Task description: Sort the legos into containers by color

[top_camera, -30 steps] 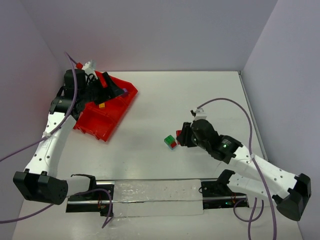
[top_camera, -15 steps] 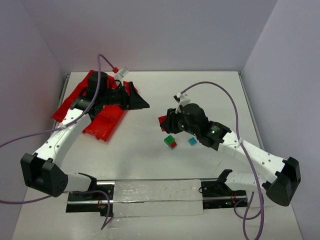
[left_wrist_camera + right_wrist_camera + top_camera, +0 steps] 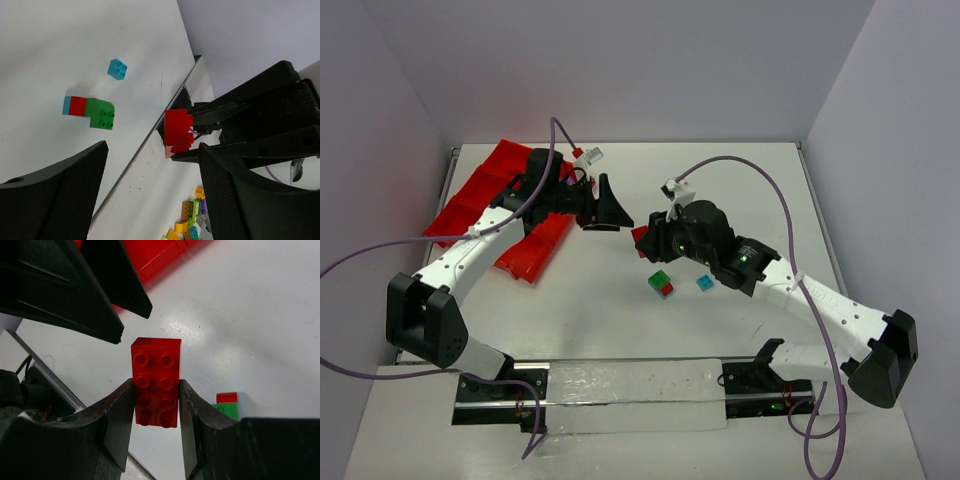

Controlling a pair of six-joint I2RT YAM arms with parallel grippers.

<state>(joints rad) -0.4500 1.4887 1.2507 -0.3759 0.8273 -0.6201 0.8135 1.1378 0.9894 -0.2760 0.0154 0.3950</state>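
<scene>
The right tool [image 3: 156, 389] held a red lego brick [image 3: 156, 365] by one end above the bench [image 3: 720, 190], close to the left tool [image 3: 612, 214], which was wide and empty, while a green-and-red pair [image 3: 662, 284] and a cyan brick [image 3: 704, 283] lay apart from the red tray [image 3: 470, 200].

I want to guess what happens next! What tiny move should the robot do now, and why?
Probably the left gripper should ease forward until its open jaws straddle the free end of the red brick. The right gripper pinches that brick by its other end, facing the left one. It looks like a hand-over towards the tray.
</scene>
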